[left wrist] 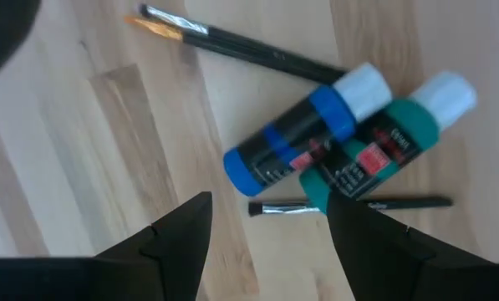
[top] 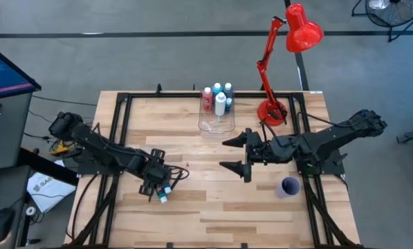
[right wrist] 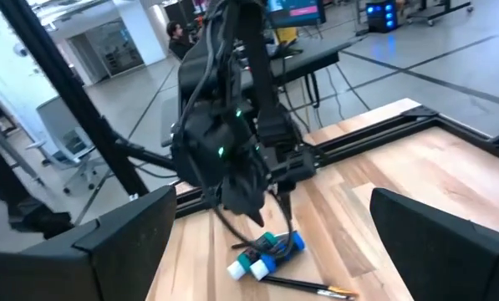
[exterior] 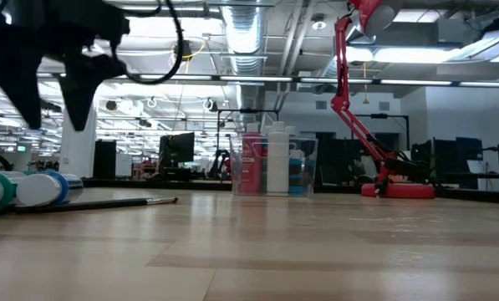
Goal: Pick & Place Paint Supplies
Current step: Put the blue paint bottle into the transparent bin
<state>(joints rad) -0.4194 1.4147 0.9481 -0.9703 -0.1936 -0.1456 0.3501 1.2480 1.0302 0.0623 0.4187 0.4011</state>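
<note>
second brush [left wrist: 349, 204] (partly under green bottle)

surface: light wood table [top: 213, 214], black frame rails
top centre: clear box [top: 216, 123] holding bottles
top right: red lamp [top: 271, 111]
lower right: purple cup [top: 289, 187]
lower left: blue bottle [left wrist: 303, 138], green bottle [left wrist: 383, 146], three brushes [left wrist: 232, 42]

Two paint bottles [top: 164, 195] lie side by side near my table's [top: 213, 214] front-left edge, paintbrushes [left wrist: 241, 46] beside and beneath them, my left gripper [top: 157, 187] just above. More bottles [top: 218, 97] stand in a box [top: 215, 121] at the back edge, a lamp [top: 272, 111] to its right, a cup [top: 289, 187] front-right.
</note>
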